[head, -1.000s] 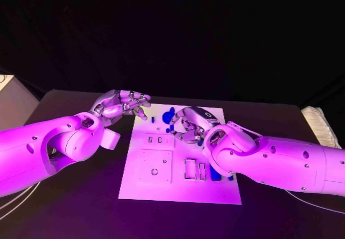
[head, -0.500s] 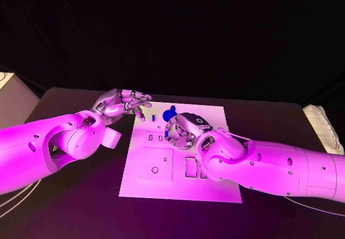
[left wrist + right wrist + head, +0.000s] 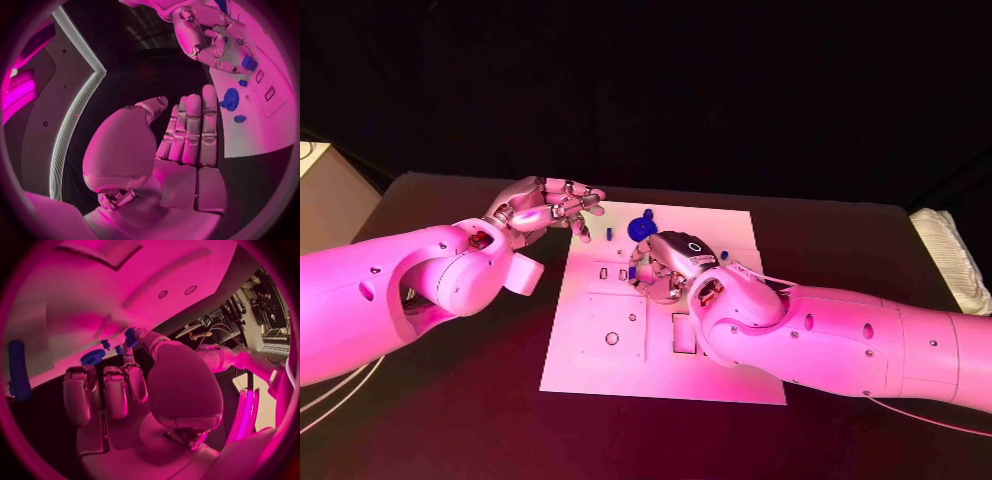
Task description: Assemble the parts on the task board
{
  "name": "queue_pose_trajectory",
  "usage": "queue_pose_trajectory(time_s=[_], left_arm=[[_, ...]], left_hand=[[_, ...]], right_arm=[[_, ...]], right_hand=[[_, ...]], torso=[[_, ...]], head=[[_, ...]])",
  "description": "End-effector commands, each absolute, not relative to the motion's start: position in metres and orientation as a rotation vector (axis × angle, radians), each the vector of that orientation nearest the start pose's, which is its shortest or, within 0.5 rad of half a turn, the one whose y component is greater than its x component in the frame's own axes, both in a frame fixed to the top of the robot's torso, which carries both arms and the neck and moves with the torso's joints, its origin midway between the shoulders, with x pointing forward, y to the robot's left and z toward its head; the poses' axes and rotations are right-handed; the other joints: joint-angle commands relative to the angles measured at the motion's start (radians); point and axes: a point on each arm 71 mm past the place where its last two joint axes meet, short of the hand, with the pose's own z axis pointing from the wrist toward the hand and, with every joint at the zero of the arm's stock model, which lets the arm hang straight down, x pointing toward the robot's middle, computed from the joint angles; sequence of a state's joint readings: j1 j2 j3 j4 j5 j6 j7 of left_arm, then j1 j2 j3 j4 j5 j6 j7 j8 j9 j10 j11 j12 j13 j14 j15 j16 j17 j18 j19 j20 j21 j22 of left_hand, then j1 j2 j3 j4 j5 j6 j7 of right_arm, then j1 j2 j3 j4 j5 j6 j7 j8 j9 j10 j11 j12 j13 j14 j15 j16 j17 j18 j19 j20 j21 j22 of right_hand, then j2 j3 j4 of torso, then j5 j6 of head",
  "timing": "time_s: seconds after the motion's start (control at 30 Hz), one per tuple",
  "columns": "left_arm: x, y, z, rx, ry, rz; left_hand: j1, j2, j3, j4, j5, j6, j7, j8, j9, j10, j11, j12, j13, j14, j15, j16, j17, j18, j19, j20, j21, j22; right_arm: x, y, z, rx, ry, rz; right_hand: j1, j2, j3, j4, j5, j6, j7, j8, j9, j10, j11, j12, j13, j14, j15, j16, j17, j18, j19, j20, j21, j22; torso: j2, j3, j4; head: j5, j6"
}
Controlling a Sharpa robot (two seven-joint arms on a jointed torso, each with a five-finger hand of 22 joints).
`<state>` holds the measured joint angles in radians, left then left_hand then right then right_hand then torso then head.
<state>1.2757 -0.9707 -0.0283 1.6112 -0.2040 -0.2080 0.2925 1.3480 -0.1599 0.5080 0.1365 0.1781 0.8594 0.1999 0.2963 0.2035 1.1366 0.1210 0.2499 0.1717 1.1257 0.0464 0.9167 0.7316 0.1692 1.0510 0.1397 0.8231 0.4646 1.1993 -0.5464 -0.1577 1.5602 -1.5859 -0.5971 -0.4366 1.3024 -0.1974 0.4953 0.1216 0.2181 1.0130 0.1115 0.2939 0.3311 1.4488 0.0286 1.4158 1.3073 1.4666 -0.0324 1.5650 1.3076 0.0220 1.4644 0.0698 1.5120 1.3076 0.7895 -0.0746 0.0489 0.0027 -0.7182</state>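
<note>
My right hand (image 3: 672,268) pinches a small blue part (image 3: 130,336) over the task board (image 3: 589,372); my left hand (image 3: 545,208), fingers curled and empty, hovers beside its far corner.

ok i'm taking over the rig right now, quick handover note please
Left hand: holds nothing, hovers off the task board's far left corner.
Right hand: over the board's middle, seems to pinch a small blue part in its fingers.
Round blue part and blue peg sit at the board's far end.
Done: cannot tell.
Left: probably seat the pinched part, then the rest.
</note>
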Motion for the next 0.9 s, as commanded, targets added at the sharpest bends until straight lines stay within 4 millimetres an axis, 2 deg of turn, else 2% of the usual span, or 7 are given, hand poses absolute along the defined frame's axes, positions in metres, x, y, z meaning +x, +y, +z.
queue_pose_trajectory(time_s=[0.03,0.27,0.5,0.9], left_arm=[[0.4805,0.2348,-0.1338,-0.850,1.536,-1.521],[0.4807,0.2352,-0.1340,-0.851,1.539,-1.520],[0.4807,0.2353,-0.1342,-0.851,1.542,-1.520],[0.4810,0.2353,-0.1347,-0.850,1.549,-1.520]], left_hand=[[-0.010,-0.002,0.002,-0.004,-0.004,-0.012,0.000,0.005,0.001,-0.012,-0.002,0.007,0.003,-0.006,-0.002,0.009,0.003,0.013,-0.005,-0.004,0.006,0.003],[-0.011,-0.001,0.002,-0.004,-0.004,-0.013,0.000,0.005,0.002,-0.014,-0.002,0.009,0.004,-0.007,-0.002,0.011,0.003,0.013,-0.006,-0.003,0.008,0.004],[-0.011,-0.001,0.003,-0.004,-0.004,-0.015,0.001,0.005,0.002,-0.017,-0.001,0.011,0.006,-0.008,-0.001,0.013,0.004,0.013,-0.008,-0.003,0.010,0.006],[-0.011,0.000,0.003,-0.004,-0.004,-0.016,0.001,0.007,0.003,-0.020,-0.001,0.017,0.010,-0.007,-0.001,0.019,0.006,0.013,-0.009,-0.003,0.015,0.009]], right_arm=[[0.4467,-0.0596,-0.2025,-0.127,1.525,0.682],[0.4470,-0.0585,-0.2069,-0.133,1.530,0.672],[0.4487,-0.0589,-0.2090,-0.134,1.534,0.659],[0.4488,-0.0574,-0.2092,-0.143,1.531,0.684]], right_hand=[[-0.009,0.000,-0.004,0.001,-0.005,0.000,-0.001,0.004,0.007,-0.001,0.001,-0.003,0.118,0.102,-0.008,0.001,0.254,-0.004,0.077,-0.007,-0.004,0.208],[-0.009,0.000,-0.004,0.001,-0.005,0.000,-0.001,0.004,0.007,-0.001,0.001,-0.003,0.118,0.102,-0.008,0.001,0.254,-0.004,0.077,-0.007,-0.004,0.208],[-0.015,-0.007,-0.006,0.002,-0.006,-0.007,0.001,0.003,0.007,-0.008,0.003,-0.013,0.110,0.101,-0.007,0.000,0.251,-0.002,0.075,-0.006,-0.009,0.203],[-0.044,-0.038,-0.026,0.016,-0.026,-0.068,0.025,-0.022,-0.007,-0.033,0.024,-0.036,0.092,0.101,0.010,-0.002,0.248,0.001,0.070,0.007,-0.022,0.194]], torso=[[-0.001,-0.0007,-0.0006],[-0.001,-0.0004,0.0005],[-0.001,-0.0001,-0.0010],[-0.001,0.0010,-0.0012]], head=[[0.001,-0.001],[0.003,-0.004],[0.002,-0.001],[0.005,-0.001]])
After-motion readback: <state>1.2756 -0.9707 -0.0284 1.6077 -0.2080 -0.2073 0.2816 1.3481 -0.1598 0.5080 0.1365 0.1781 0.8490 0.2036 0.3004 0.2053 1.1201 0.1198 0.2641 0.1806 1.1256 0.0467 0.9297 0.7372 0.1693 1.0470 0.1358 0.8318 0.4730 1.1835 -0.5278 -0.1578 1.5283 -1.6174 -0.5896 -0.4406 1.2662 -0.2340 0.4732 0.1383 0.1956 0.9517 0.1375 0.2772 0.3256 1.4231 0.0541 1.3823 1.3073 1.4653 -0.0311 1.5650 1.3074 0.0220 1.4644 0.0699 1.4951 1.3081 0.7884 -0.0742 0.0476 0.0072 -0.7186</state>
